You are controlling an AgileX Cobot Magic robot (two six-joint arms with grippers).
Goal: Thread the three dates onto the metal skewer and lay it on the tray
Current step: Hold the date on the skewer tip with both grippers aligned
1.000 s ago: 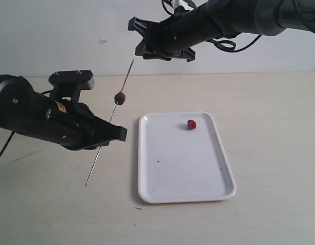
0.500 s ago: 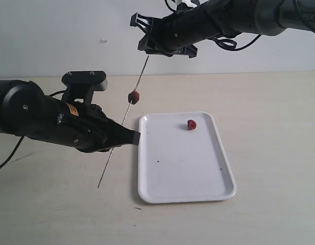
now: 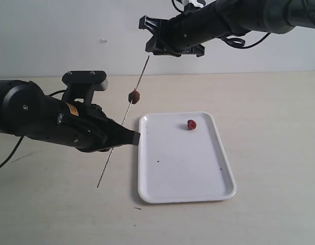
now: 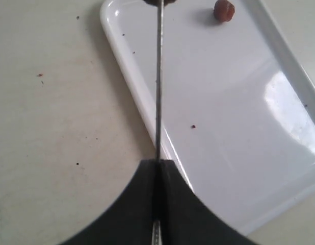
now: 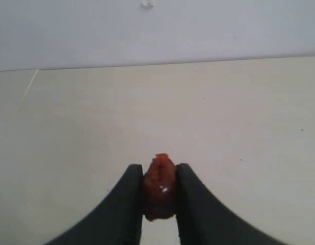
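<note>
1. Exterior view:
   - The left gripper [image 3: 128,137] reaches in from the left. Its jaws are pressed together on the metal skewer [image 3: 116,138], low on the rod's length.
   - The skewer slants up and away to the right, clear of the table [image 3: 269,102], just left of the tray [image 3: 183,173].
   - A dark threaded date [image 3: 134,96] sits on the rod above the left gripper, well apart from it.
   - The right gripper [image 3: 147,37] hangs high at the far side, just above the skewer's upper tip. What it carries does not show from here.
   - The white tray lies flat on the table with a red loose date [image 3: 191,124] near its far edge.

2. Left wrist view:
   - The black fingers [image 4: 142,204] of the left gripper [image 4: 157,168] meet tightly around the skewer [image 4: 158,92].
   - The rod runs straight out from them over the tray's [image 4: 239,132] rim.
   - The loose date [image 4: 224,10] rests on the tray, to one side of the rod.
   - The threaded date is cut off at the picture's edge.

3. Right wrist view:
   - The right gripper [image 5: 159,171] is clamped on the held date [image 5: 158,193], a glossy reddish-brown fruit filling the gap between its fingers [image 5: 129,204].
   - Behind it lie the bare table [image 5: 224,112] and a pale wall [image 5: 198,30].
</note>
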